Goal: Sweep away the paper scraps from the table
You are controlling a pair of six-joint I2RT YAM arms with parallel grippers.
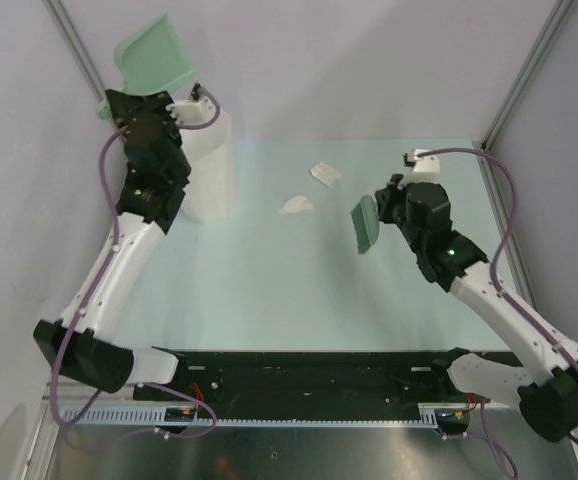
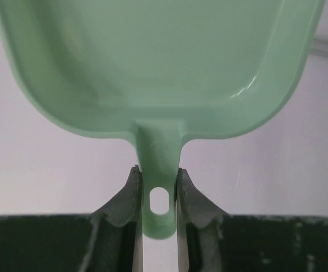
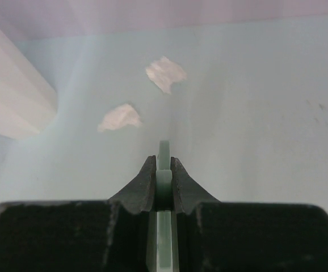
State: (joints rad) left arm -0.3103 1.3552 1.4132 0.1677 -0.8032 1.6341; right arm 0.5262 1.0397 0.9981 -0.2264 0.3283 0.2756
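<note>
Bench (image 1: 269, 290) pale mint-green, plain. Paper scraps (image 1: 296, 205) white w/ faint pinkish tint. Dustpan (image 1: 154, 55) glossy mint green, deeper than bench. Bin (image 1: 209, 170) plain white. Hand brush (image 1: 365, 223) darker green. Left tool (image 2: 159, 192) & right tool (image 3: 163, 170) black, fingers dark grey. Arm links (image 1: 119, 270) white, joints black; cables (image 1: 509, 200) purple. Walls (image 1: 369, 60) lt grey; front rail (image 1: 309, 375) black.

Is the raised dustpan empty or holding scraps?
Empty, as far as visible: the dustpan, clamped by the left gripper, shows only bare green plastic in the wrist view.
</note>
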